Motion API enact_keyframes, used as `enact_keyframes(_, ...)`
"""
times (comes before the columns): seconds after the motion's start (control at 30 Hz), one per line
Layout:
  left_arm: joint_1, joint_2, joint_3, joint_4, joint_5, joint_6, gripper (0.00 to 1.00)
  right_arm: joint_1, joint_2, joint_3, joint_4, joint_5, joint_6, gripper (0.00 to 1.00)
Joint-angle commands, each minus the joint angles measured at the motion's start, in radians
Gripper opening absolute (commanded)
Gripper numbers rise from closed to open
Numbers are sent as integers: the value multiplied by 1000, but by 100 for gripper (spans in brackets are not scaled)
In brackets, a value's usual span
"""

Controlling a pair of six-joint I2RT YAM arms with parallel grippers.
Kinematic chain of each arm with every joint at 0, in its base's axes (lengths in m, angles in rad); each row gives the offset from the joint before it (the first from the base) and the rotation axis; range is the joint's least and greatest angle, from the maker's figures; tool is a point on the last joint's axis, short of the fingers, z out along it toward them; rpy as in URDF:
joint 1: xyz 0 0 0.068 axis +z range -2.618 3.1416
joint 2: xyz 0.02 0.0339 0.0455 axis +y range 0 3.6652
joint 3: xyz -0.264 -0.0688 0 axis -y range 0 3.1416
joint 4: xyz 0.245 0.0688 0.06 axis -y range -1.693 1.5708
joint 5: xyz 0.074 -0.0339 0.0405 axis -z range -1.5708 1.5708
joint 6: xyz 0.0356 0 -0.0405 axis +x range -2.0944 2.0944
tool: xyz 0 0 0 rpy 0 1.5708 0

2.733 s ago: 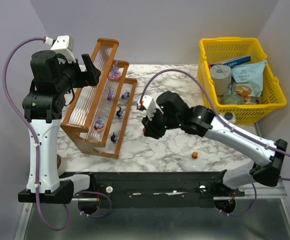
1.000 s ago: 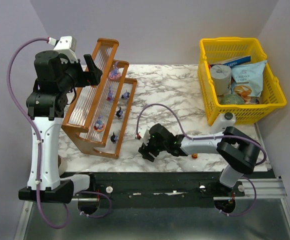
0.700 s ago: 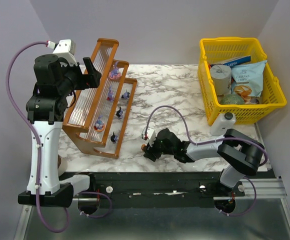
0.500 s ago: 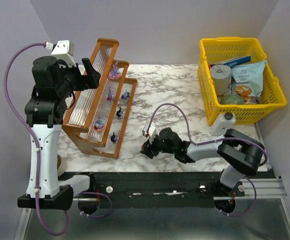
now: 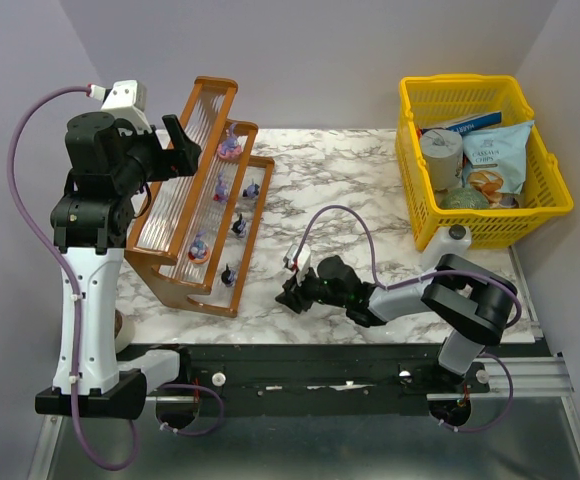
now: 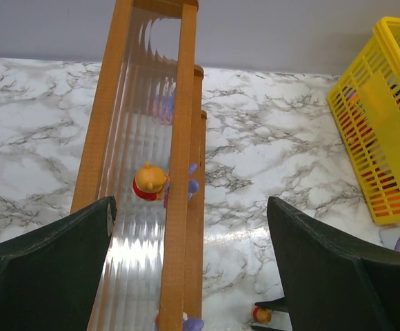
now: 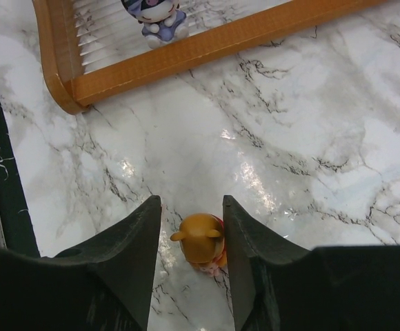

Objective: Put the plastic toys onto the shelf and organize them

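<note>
Flanking orange toy point(image 7: 201, 243), right gripper point(image 7: 190, 210), hidden overhead

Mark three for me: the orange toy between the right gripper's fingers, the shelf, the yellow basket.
orange toy point(image 7: 200, 245): right wrist view, on its head.
shelf point(image 5: 215, 85): top external view, wooden end rail of the highest tier.
yellow basket point(image 5: 457, 80): top external view, far rim.

marble table point(image 5: 350, 180) bears shelf point(image 5: 185, 290), yellow basket point(image 5: 457, 82), white bottle point(image 5: 448, 245), orange toy point(image 7: 203, 245).
</note>
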Motion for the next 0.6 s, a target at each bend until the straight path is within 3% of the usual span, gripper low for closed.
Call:
enact_keyframes(0.0,-5,8,-8,18,-5,-20,99,-4,15,-12,62,-1,1,51)
enact_keyframes(0.23,-5,11,-3,11,-8,-20,99,-6,24,-26,81,17,7,68)
enact_keyframes(0.57,-5,10,-9,6,-12,-11,99,-6,30,-43,82,40,33,68)
